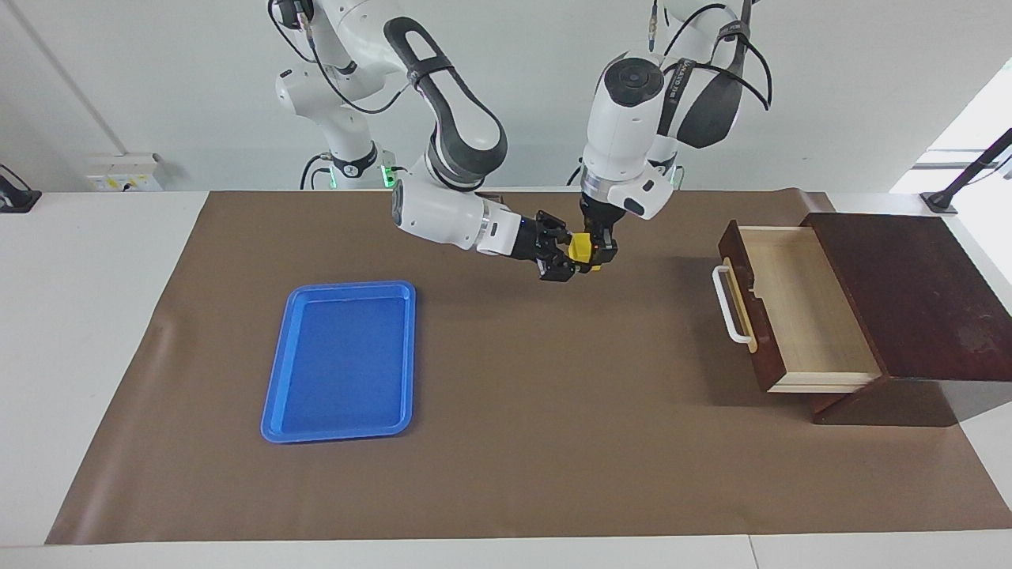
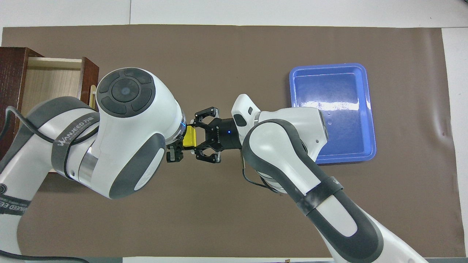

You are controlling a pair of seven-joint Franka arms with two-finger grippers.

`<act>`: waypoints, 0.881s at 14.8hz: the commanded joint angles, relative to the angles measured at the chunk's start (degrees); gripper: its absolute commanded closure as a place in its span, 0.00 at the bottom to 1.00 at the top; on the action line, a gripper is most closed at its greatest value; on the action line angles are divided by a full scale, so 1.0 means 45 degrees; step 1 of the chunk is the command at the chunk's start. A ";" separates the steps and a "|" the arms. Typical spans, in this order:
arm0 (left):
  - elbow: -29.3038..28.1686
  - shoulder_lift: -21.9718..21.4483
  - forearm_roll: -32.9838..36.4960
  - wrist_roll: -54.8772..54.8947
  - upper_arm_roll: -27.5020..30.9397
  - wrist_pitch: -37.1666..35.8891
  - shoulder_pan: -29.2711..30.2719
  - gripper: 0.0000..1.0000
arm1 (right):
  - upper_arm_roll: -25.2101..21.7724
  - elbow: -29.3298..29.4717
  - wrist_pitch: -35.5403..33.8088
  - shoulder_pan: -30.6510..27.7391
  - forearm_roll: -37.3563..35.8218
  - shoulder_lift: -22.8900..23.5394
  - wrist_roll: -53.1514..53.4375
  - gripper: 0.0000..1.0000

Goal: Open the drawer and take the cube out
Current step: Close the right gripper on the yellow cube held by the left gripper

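From my station both views come through bright and evenly lit, sharp enough with no motion blur. Light seems to fall from above. In the overhead view the blue tray (image 2: 332, 113) carries white glare streaks across its floor. Soft shadows lie on the brown mat (image 1: 506, 442) beside the wooden box (image 1: 901, 300) and under the arms. At the facing view's edge toward the left arm a window is blown out white. The table's edges bow slightly, probably from lens distortion.
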 commanded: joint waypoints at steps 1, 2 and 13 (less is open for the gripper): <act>-0.0369 -0.0426 -0.0243 -0.0160 0.0042 0.0060 -0.0024 1.00 | 0.0038 0.0146 0.0206 -0.0093 -0.0033 0.0106 -0.0303 1.00; -0.0388 -0.0426 -0.0243 -0.0160 0.0042 0.0060 -0.0004 1.00 | 0.0038 0.0166 0.0186 -0.0112 -0.0072 0.0106 -0.0284 1.00; -0.0369 -0.0426 -0.0243 -0.0101 0.0042 0.0060 -0.0004 1.00 | 0.0038 0.0166 0.0167 -0.0113 -0.0092 0.0028 -0.0089 1.00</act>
